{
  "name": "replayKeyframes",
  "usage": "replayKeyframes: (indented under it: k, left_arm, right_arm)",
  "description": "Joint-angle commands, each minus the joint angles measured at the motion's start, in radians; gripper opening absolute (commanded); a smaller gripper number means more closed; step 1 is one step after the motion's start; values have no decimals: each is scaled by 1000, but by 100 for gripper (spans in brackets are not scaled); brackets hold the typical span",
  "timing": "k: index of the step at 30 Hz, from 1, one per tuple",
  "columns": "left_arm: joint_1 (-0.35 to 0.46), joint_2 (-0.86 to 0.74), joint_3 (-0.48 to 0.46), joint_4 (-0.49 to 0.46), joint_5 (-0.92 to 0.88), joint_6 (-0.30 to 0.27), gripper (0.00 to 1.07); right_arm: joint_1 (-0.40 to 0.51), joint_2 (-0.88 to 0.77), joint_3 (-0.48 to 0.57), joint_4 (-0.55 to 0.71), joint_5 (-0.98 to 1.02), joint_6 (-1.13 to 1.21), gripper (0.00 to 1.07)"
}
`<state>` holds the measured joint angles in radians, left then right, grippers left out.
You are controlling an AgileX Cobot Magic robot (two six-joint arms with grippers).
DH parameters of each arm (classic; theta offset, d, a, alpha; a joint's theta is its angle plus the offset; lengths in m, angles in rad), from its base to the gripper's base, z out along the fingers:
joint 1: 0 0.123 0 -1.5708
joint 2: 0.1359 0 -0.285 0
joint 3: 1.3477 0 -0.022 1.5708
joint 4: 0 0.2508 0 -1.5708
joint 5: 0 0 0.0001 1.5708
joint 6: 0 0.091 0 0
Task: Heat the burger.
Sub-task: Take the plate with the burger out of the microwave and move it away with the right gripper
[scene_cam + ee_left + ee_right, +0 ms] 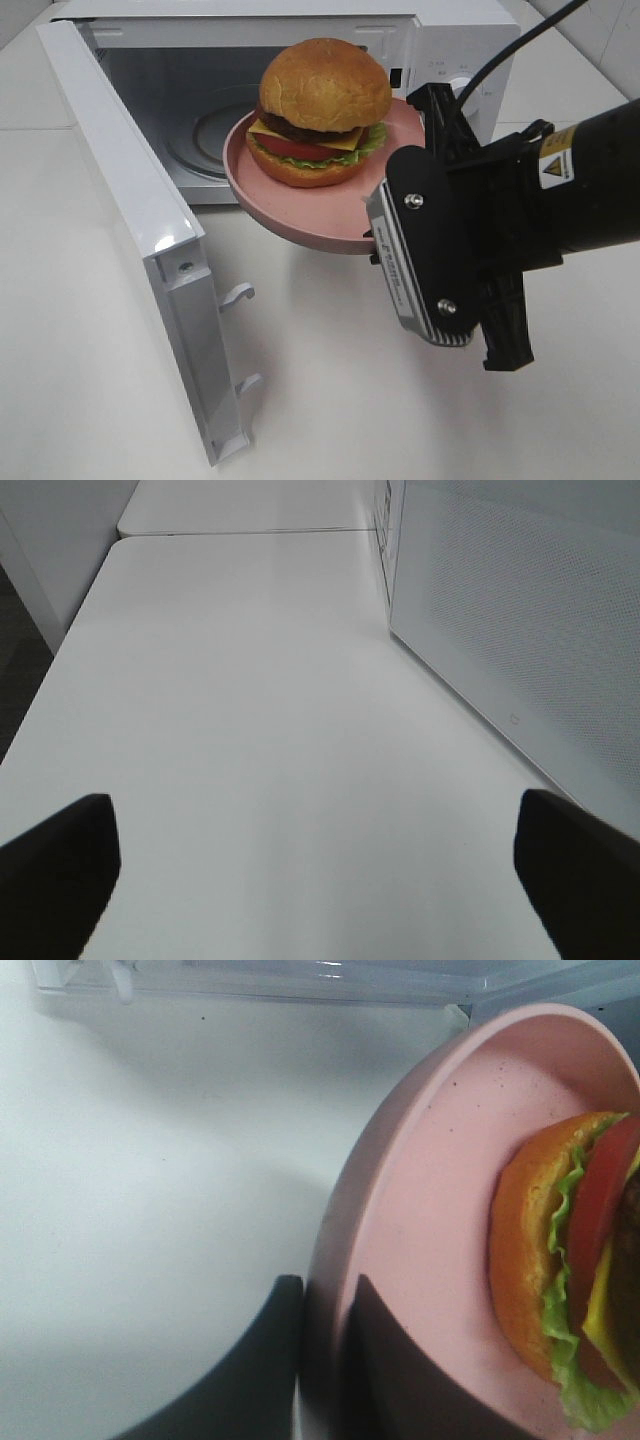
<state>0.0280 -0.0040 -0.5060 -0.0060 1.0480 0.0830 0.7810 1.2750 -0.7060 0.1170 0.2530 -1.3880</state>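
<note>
Burger on its plate, held up at the open microwave

Your right gripper [320,1360] is pinched shut on the pink plate's [300,225] rim; the burger [322,112] sits just beyond its fingertips, before the microwave [200,110] cavity. Your left gripper [315,880] gapes wide, empty, over the table [250,730].

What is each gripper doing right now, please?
Left gripper: open, holding nothing.
Right gripper: closed on the rim of the pink plate carrying the burger.

Burger [322,112] on plate [262,172] at the open microwave [190,105].
Right arm holds the plate off the table [330,390]; its grip seems to be at the rim.
</note>
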Motion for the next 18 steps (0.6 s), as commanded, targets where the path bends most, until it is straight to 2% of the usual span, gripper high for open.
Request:
replayKeyframes:
  k: [1,18]
  left_arm:
    - [2,-15,0,-1,-1,-2,104]
    - [2,-15,0,-1,-1,-1,104]
  right_arm:
    - [6,-52,16,-26,-44,9,0]
    - [-1,-308,180,-100,32,166,1]
